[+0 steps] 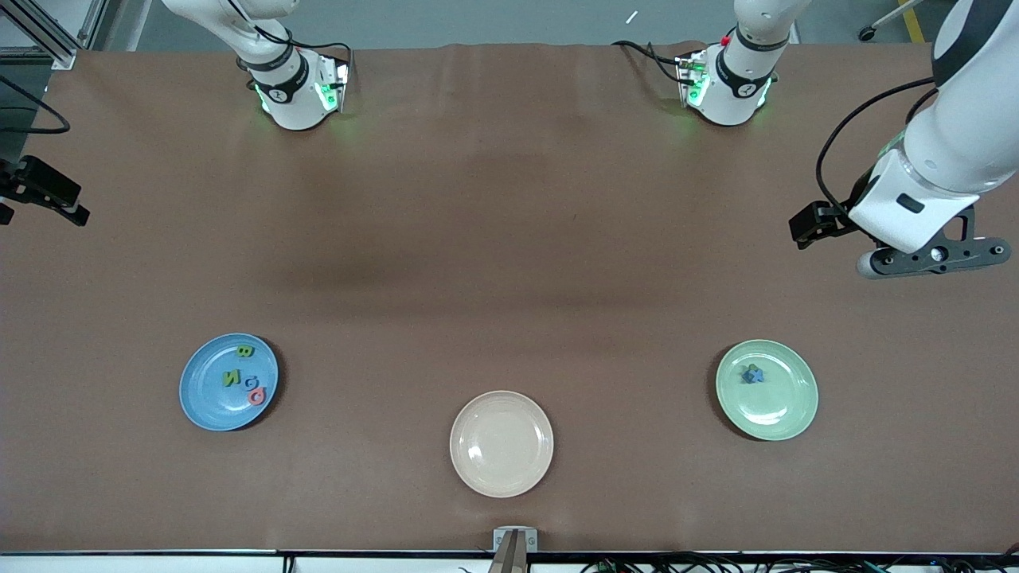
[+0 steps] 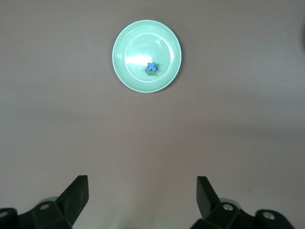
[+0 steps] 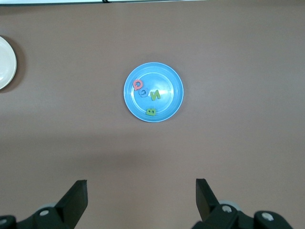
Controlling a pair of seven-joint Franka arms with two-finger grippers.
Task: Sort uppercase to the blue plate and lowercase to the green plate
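The blue plate point(image 1: 208, 406) holds the uppercase letters: green B point(image 1: 245, 351), green N point(image 1: 232, 377), blue G/C point(image 1: 251, 382) and pink-red Q point(image 1: 256, 395); the right wrist view shows the plate point(image 3: 167, 76) too. The green plate point(image 1: 784, 414) holds a small pile of lowercase pieces point(image 1: 751, 373): a blue x point(image 2: 151, 67) lies on a green piece point(image 2: 151, 73), the others cannot be told apart. My left gripper point(image 2: 142, 183) is open and empty, high over bare table at the left arm's end point(image 1: 935, 259). My right gripper point(image 3: 141, 187) is open and empty, high over bare table at the right arm's end point(image 1: 48, 199).
An empty cream-beige plate point(image 1: 501, 469) lies between the two plates, nearer to the front camera. A small bracket point(image 1: 514, 541) sits at the table's front edge. Brown cloth covers the table.
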